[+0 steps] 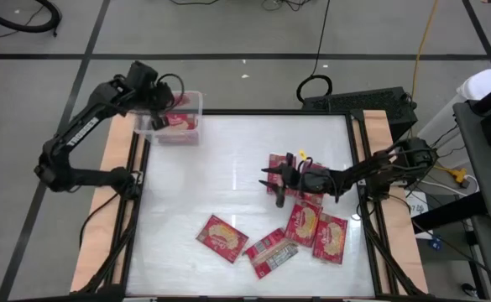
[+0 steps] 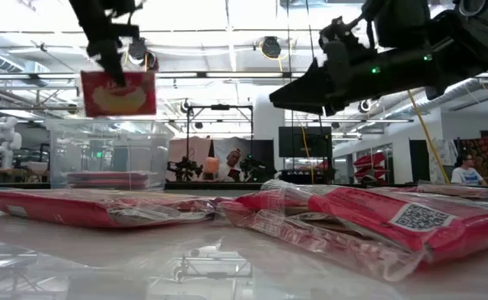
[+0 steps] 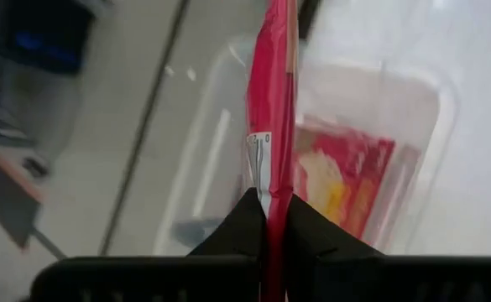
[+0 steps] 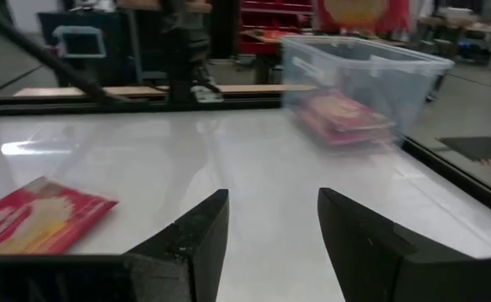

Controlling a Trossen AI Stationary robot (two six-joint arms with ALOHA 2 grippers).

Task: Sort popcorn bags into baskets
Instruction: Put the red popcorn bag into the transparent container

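My left gripper (image 1: 163, 105) hangs over the clear plastic bin (image 1: 178, 126) at the table's far left corner, shut on a red popcorn packet (image 2: 118, 92) whose popcorn picture faces the low camera. The bin (image 2: 102, 154) holds at least one packet (image 3: 346, 176) lying flat on its floor. My right gripper (image 1: 272, 186) is open above the middle of the table, touching nothing, beside a packet (image 1: 291, 168) lying by its arm. In the right wrist view its gap (image 4: 270, 205) points toward the bin (image 4: 354, 75). My left gripper pinches the packet between its two fingers (image 3: 245, 226) at one edge (image 3: 272, 180), coming from above and pointing down. The packet hangs upright below the fingers, lifted clear above the open bin, and the wrist view shows it edge-on.
Several more red packets lie flat on the white table near its near right side (image 1: 222, 237), (image 1: 272, 252), (image 1: 302, 222), (image 1: 330, 237); one shows in the right wrist view (image 4: 39, 214). Bare table lies between them and the bin. People sit in the room beyond (image 2: 469, 171).
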